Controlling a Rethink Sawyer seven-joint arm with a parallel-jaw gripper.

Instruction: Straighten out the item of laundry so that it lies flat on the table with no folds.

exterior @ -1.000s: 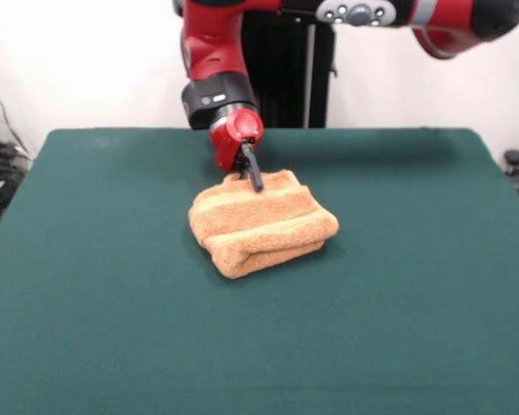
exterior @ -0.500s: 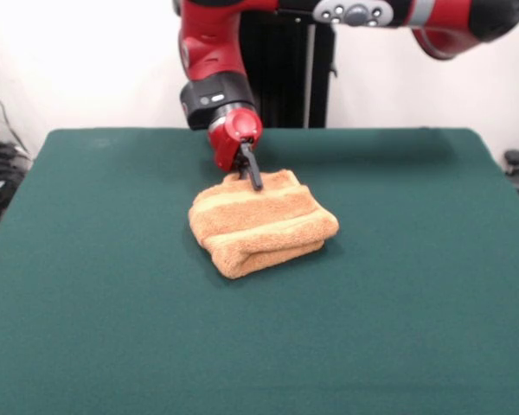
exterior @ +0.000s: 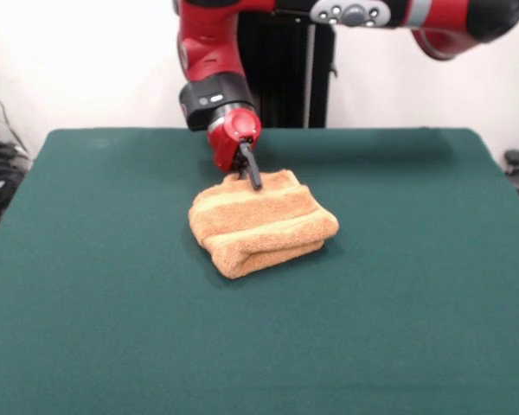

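Front view shows the orange-tan towel [exterior: 261,222] lying folded in a thick bundle near the middle of the dark green surface [exterior: 398,303], with two paler woven bands across its top. The red and black arm [exterior: 214,60] comes down from above, and its gripper [exterior: 253,180] touches the far edge of the towel. The gripper is apart.

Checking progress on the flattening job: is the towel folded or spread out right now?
Folded. The towel sits as a thick bundle with stacked layers and a rolled front edge on the table; the pincer meets its far edge.
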